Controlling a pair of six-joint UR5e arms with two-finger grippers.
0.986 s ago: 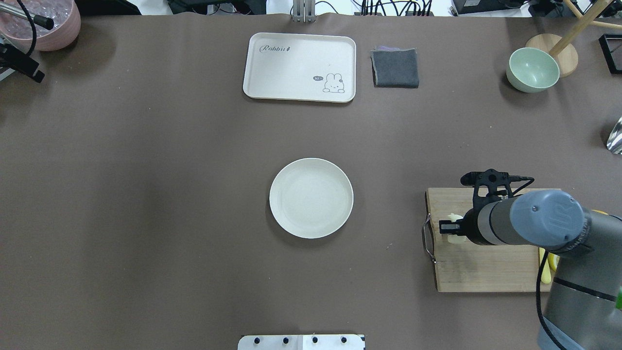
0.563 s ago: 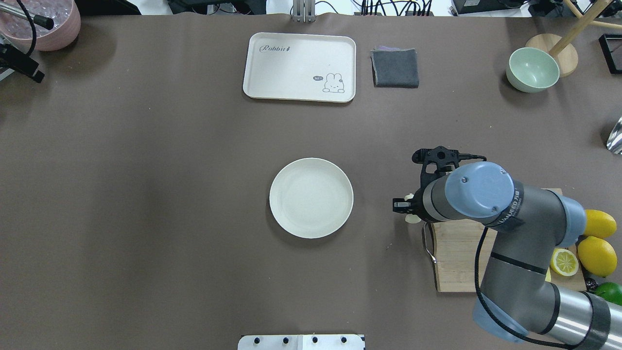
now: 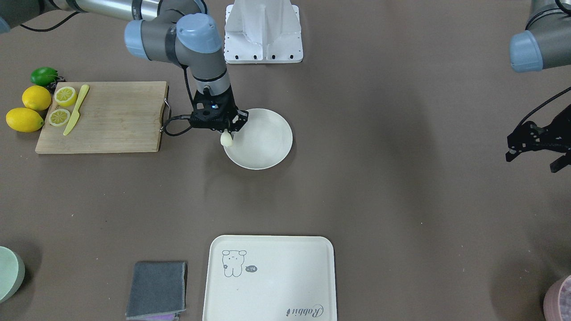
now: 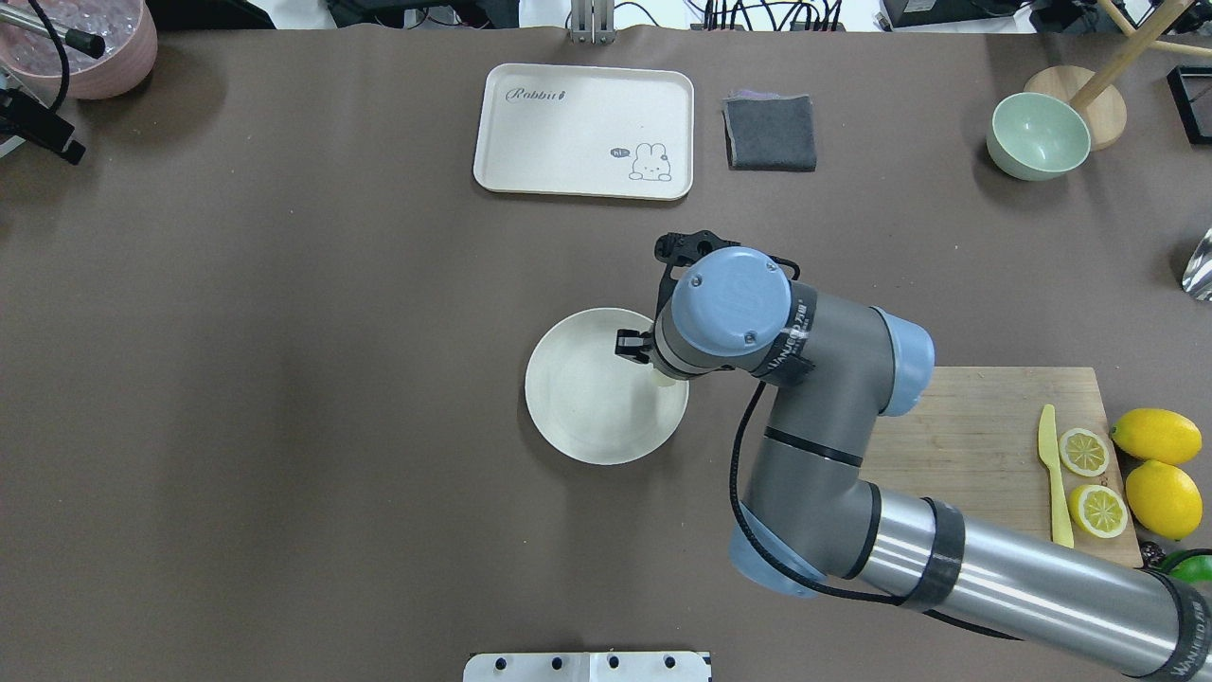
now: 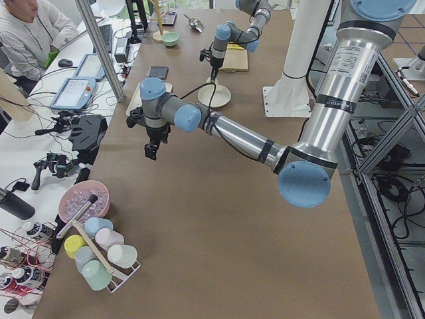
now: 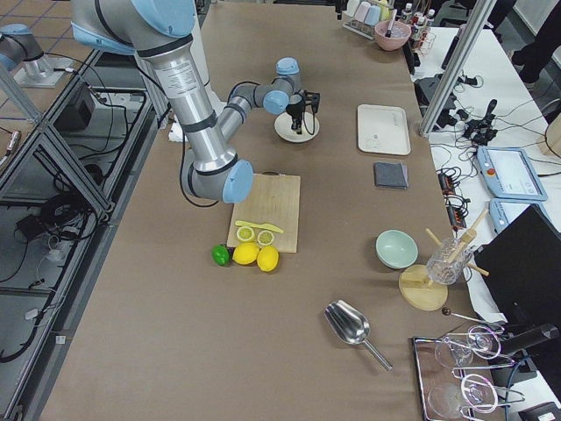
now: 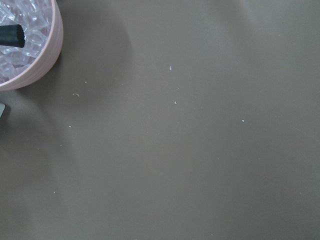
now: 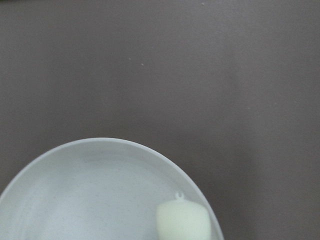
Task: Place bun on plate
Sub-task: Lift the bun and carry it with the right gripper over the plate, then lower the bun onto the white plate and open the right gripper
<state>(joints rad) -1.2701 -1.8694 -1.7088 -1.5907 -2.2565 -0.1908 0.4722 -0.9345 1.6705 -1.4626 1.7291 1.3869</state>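
One bun (image 3: 226,140), one plate (image 4: 578,417) under the right gripper (image 3: 225,132). Away from it: one tray (image 4: 568,133), one cloth (image 4: 770,133), one board (image 4: 975,445), one knife (image 4: 1051,474), two whole lemons (image 4: 1155,436) (image 4: 1163,498), two lemon halves (image 4: 1083,451) (image 4: 1098,510), one lime (image 4: 1191,566), two bowls (image 4: 1037,137) (image 4: 123,71).

You are getting bright, even light from overhead, and the arm (image 4: 814,379) is casting only soft, broad shadows on the brown table (image 4: 284,379). The plate (image 4: 578,417) is showing no harsh glare. Your right wrist picture is rendering the bun (image 8: 182,222) soft and slightly blurred, while the side views are stretching toward their edges.
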